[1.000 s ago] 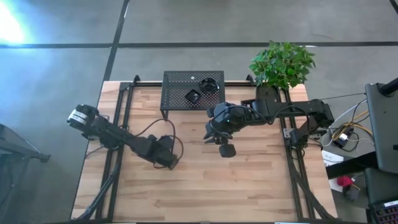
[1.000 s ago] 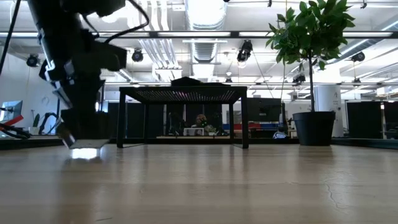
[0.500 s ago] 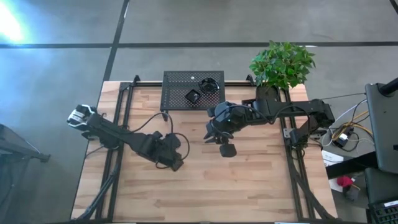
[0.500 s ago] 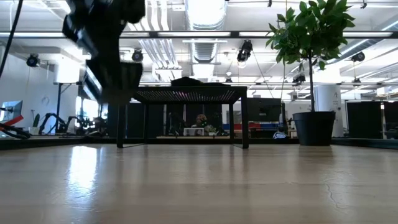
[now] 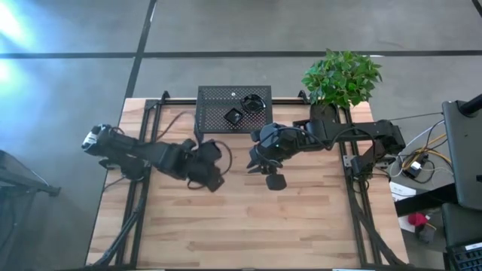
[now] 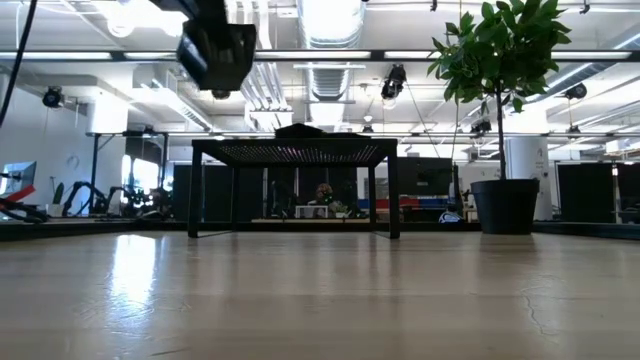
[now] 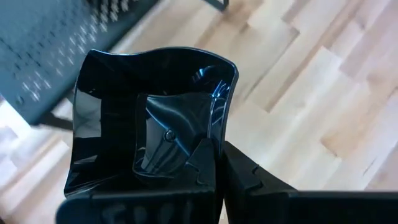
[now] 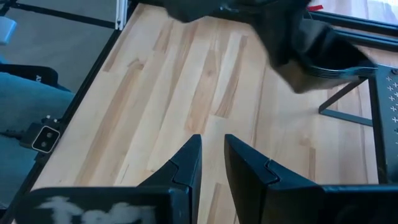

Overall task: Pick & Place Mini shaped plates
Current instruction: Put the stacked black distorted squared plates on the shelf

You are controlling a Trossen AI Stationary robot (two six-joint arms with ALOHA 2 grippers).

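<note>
A light wooden plank bench (image 5: 248, 218) stands on a grey concrete floor (image 5: 68, 83) crossed by dark seams, while beyond it an open hall shows white ceiling ducts (image 6: 330, 20) and bright strip lights (image 6: 570, 75), and a leafy green potted plant (image 6: 500, 60) stands on the bench's back right corner.

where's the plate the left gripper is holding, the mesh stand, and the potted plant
square black plate (image 7: 149, 118), left wrist view, on its glossy inner face
mesh stand (image 5: 218, 98), high view, on a bare part of its perforated top
potted plant (image 5: 341, 77), high view, on its leaves
</note>
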